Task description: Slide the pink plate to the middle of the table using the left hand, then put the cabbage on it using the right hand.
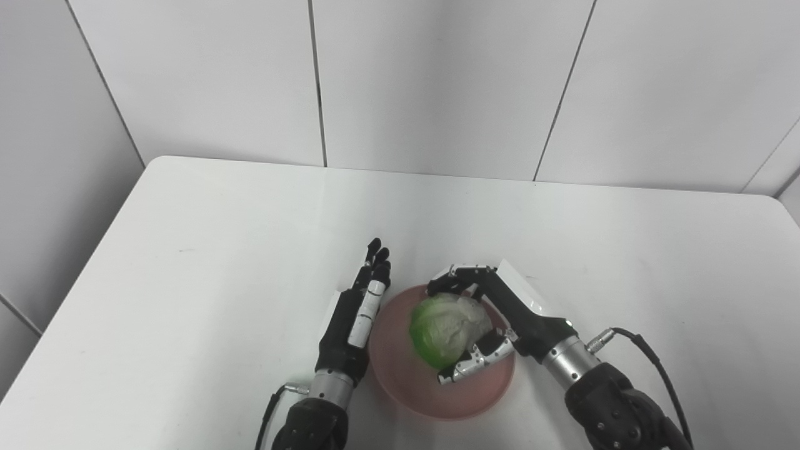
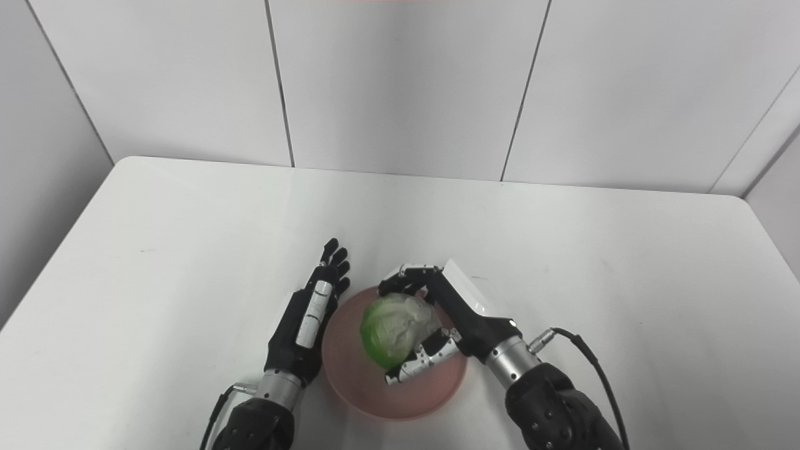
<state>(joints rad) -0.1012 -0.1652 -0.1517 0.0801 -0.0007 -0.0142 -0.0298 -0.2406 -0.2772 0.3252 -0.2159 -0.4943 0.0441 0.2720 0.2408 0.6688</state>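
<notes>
Both hands sit low center. My right hand (image 1: 500, 312) cups the cabbage (image 1: 447, 328) over the plate (image 1: 400, 375), ready to let go. My left hand (image 1: 356, 319) is flat, empty, beside the plate.

worktop (image 1: 250, 262): white, smooth, round corners, a few tiny dark marks | wall (image 1: 437, 81): white panels behind the worktop, thin dark lines between them | side wall (image 1: 50, 156): light grey panels, on the left | light: bright and soft, a bit shiny on the worktop
</notes>
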